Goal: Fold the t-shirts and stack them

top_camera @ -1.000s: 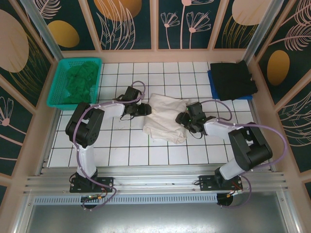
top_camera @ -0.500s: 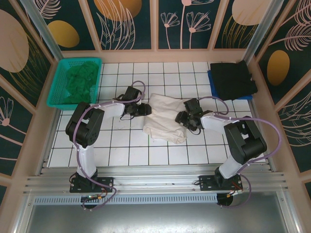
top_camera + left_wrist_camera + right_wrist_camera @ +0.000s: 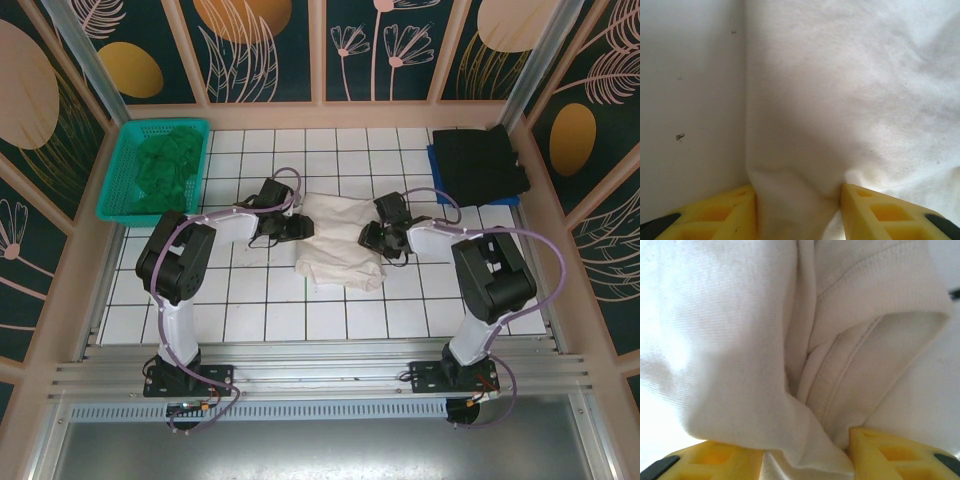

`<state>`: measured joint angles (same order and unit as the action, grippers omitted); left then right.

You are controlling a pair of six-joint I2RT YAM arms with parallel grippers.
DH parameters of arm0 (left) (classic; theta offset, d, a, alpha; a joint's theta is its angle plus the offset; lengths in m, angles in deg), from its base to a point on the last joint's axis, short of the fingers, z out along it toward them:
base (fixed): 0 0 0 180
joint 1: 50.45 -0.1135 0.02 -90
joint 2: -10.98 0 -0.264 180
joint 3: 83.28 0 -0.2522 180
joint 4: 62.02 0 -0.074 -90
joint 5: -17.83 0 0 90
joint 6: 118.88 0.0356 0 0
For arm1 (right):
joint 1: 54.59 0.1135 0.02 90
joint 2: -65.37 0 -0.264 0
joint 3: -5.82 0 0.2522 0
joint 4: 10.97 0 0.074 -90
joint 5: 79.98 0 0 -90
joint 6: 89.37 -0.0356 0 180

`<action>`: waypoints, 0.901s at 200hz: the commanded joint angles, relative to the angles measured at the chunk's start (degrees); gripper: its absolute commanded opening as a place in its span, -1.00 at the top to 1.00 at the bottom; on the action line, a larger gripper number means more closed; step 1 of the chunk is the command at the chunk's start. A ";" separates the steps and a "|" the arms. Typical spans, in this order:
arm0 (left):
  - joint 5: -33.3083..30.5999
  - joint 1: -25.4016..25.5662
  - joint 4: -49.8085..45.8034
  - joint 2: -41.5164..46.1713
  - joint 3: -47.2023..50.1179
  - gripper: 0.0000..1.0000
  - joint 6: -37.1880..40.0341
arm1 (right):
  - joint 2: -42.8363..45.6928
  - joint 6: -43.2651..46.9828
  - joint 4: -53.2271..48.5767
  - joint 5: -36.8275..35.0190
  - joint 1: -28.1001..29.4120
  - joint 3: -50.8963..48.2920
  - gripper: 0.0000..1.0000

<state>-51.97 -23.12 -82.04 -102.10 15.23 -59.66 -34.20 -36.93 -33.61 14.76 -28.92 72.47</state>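
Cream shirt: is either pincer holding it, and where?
Both: the left pincer pinches the cream shirt at its left side, and the right pincer grips bunched, seamed cloth at its right side.

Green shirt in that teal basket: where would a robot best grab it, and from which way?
Probably by a raised fold near the middle of the green shirt, coming straight down from above. It lies crumpled in a heap inside the teal basket, whose walls block any sideways approach. A bunched ridge of cloth gives two fingers something to close on.
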 commanded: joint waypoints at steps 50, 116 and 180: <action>1.40 0.27 -1.48 -0.21 -2.47 0.11 -0.94 | -7.39 10.41 7.27 -3.14 0.53 7.88 0.75; -2.27 -2.46 -5.25 4.59 -4.21 -0.01 -0.18 | -0.54 27.41 -2.50 -12.39 -3.61 13.75 1.00; -3.82 -5.43 -7.31 6.65 -4.85 -0.03 1.34 | -0.54 38.44 -4.76 -13.63 -9.78 17.01 1.00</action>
<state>-54.76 -28.54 -86.98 -96.68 11.58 -59.79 -35.03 -3.71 -37.00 3.59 -37.55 87.48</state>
